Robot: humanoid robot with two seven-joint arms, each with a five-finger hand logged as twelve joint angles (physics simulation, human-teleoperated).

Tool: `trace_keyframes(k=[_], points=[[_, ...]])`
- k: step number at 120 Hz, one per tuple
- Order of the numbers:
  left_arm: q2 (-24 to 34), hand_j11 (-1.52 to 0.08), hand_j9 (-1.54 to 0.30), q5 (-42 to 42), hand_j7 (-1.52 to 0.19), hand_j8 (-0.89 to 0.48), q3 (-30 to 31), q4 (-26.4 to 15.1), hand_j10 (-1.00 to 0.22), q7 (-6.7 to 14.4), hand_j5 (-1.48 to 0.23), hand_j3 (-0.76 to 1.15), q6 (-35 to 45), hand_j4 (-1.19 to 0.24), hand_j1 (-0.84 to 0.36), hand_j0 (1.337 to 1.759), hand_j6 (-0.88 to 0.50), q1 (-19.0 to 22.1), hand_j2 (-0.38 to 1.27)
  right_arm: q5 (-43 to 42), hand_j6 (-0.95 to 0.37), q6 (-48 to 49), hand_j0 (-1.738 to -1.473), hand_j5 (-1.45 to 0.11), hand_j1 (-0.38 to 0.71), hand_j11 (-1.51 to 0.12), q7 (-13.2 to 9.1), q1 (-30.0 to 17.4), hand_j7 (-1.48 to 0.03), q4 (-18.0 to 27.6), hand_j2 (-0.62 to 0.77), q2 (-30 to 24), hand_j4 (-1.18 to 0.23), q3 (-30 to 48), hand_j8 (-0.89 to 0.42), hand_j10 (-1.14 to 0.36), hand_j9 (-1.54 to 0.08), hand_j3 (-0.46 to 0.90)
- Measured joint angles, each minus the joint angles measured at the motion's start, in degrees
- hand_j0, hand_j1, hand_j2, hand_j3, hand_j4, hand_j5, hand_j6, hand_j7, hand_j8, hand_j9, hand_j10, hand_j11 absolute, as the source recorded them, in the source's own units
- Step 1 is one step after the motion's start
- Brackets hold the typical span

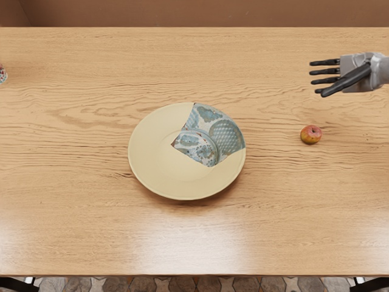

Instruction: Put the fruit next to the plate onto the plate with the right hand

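Note:
A small red-and-yellow fruit (311, 134), apple-like, lies on the wooden table to the right of the plate. The plate (159, 164) is cream-coloured with a blue-green patterned patch on its upper right part and sits at the table's middle. My right hand (328, 76) comes in from the right edge, hovering above and behind the fruit, well apart from it. Its dark fingers (324, 71) are stretched out and point left, holding nothing. The left arm does not show.
A small object (2, 74) is cut off by the left edge of the picture. The wooden table (73, 201) spreads wide around the plate, with its front edge near the bottom of the view.

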Motion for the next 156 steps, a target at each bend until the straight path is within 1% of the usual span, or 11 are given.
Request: trace_keyframes(k=[19, 28, 36, 45, 54, 70, 85, 106, 122, 136, 156], points=[[0.00, -0.02, -0.02, 0.00, -0.02, -0.01, -0.01, -0.01, -0.01, 0.00, -0.02, 0.00, -0.01, -0.01, 0.33, 1.658, -0.01, 0.00, 0.00, -0.41, 0.00, 0.00, -1.658, 0.00, -0.35, 0.00, 0.00, 0.28, 0.00, -0.06, 0.00, -0.43, 0.00, -0.36, 0.00, 0.00, 0.00, 0.00], [0.00, -0.02, -0.02, 0.00, -0.02, -0.01, -0.04, 0.00, -0.01, 0.00, -0.02, 0.00, -0.02, -0.01, 0.33, 1.658, -0.01, 0.00, 0.00, -3.30, 0.00, 0.00, -1.658, 0.00, -0.35, 0.00, 0.00, 1.64, 0.00, -0.21, 0.00, -0.48, 0.00, -1.89, 0.00, 0.00, 0.00, 0.00], [0.00, -0.02, -0.02, 0.00, -0.02, -0.01, -0.06, 0.02, -0.01, 0.00, -0.02, 0.00, -0.01, -0.01, 0.33, 1.658, -0.01, 0.00, 0.00, -5.78, 0.00, 0.00, -1.658, 0.00, -0.35, 0.00, 0.00, 3.62, 0.00, -0.26, 0.00, -0.59, 0.00, -3.88, 0.00, 0.00, 0.00, 0.00], [0.00, -0.02, -0.02, 0.00, -0.02, -0.01, -0.07, 0.03, -0.01, 0.00, -0.02, 0.00, -0.01, -0.01, 0.33, 1.658, -0.01, 0.00, 0.00, -9.35, 0.00, 0.00, -1.658, 0.00, -0.35, 0.00, 0.00, 8.01, 0.00, -0.13, 0.00, -0.15, 0.00, -10.90, 0.00, 0.00, 0.00, 0.00], [0.00, -0.02, -0.02, 0.01, -0.02, -0.01, -0.07, 0.02, -0.01, 0.00, -0.02, 0.00, -0.02, -0.01, 0.33, 1.658, -0.01, 0.06, 0.00, -11.32, 0.00, 0.00, -1.658, 0.00, -0.35, 0.00, 0.00, 13.21, 0.00, 0.04, 0.00, 3.83, 0.00, -20.64, 0.00, 0.00, 0.00, 0.00], [0.00, -0.02, -0.02, 0.00, -0.02, -0.01, -0.25, 0.04, -0.01, 0.00, -0.02, 0.00, 0.01, -0.01, 0.33, 1.658, -0.01, 1.02, 0.00, -12.67, 0.00, -0.01, -1.658, 0.00, -0.35, 0.00, 0.00, 20.04, 0.00, 0.13, 0.00, 12.62, 0.00, -31.95, 0.00, 0.00, 0.00, 0.00], [0.00, -0.02, -0.02, -0.01, -0.02, -0.01, -0.43, 0.03, -0.01, 0.00, -0.02, 0.00, 0.00, -0.01, 0.33, 1.658, -0.01, 1.41, 0.00, -14.40, 0.00, -0.77, -1.658, 0.00, -0.35, 0.00, 0.00, 24.07, 0.00, 0.20, 0.00, 19.28, 0.00, -41.47, 0.00, 0.00, 0.00, 0.00], [0.00, -0.02, -0.02, -0.01, -0.02, -0.01, -0.56, 0.02, -0.01, 0.00, -0.02, 0.00, 0.01, -0.01, 0.33, 1.658, -0.01, 1.49, 0.00, -15.28, 0.00, -4.71, -1.658, 0.00, -0.35, 0.00, 0.00, 27.91, 0.00, 1.71, 0.00, 23.56, 0.00, -51.03, 0.00, 0.00, 0.00, 0.00], [0.00, -0.02, -0.02, -0.01, -0.02, -0.01, -0.52, 0.03, -0.01, 0.00, -0.02, 0.00, 0.01, -0.01, 0.33, 1.658, -0.01, 1.34, 0.00, -18.87, 0.00, -7.78, -1.658, 0.00, -0.35, 0.00, 0.00, 29.76, 0.00, 9.79, 0.00, 24.75, 0.00, -55.09, 0.00, 0.00, 0.00, 0.00], [0.00, -0.02, -0.02, -0.01, -0.02, -0.01, -0.39, 0.03, -0.01, 0.00, -0.02, 0.00, -0.01, -0.01, 0.33, 1.658, -0.01, 1.24, 0.00, -19.95, 0.00, -22.69, -1.658, 0.00, -0.35, 0.00, 0.00, 32.39, 0.00, 19.62, 0.00, 24.72, 0.00, -60.19, 0.00, 0.00, 0.00, 0.00], [0.00, -0.02, -0.02, 0.00, -0.02, -0.01, -0.09, 0.00, -0.01, 0.00, -0.02, 0.00, -0.01, -0.01, 0.33, 1.658, -0.01, 1.13, 0.00, -20.39, 0.00, -34.64, -1.658, 0.00, -0.35, 0.00, 0.00, 33.77, 0.00, 27.90, 0.00, 24.46, 0.00, -63.90, 0.00, 0.00, 0.00, 0.00]])
